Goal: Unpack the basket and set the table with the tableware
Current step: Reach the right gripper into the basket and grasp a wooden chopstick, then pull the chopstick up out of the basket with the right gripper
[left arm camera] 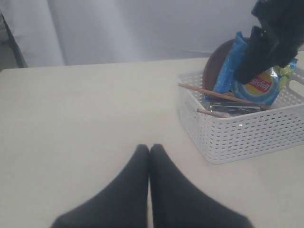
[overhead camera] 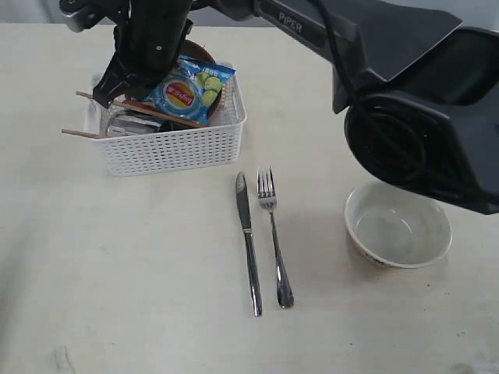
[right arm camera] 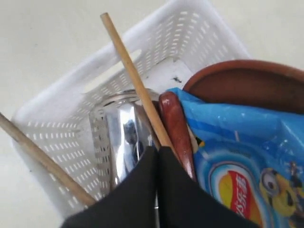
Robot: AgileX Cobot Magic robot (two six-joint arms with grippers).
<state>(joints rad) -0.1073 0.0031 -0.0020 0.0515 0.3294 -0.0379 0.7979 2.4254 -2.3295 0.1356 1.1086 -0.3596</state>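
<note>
Right gripper [right arm camera: 157, 154] is pressed together in the basket [overhead camera: 171, 148] near the far edge of the table [overhead camera: 117, 257], beside a chopstick [right arm camera: 133, 76]. Left gripper [left arm camera: 149, 149] is pressed together, nothing pinched.

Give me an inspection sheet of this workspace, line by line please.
Surface: table, pale beige, faint grain.
Job's things: knife, fork and bowl laid out; basket holds chopsticks, steel cup, spoon, plate.
Clutter: chip bag in the basket.
Grippers: left gripper shut, over the table; right gripper shut, in the basket beside a chopstick.
Cables: black cable along the robot arm.
Surroundings: pale backdrop behind the table.
</note>
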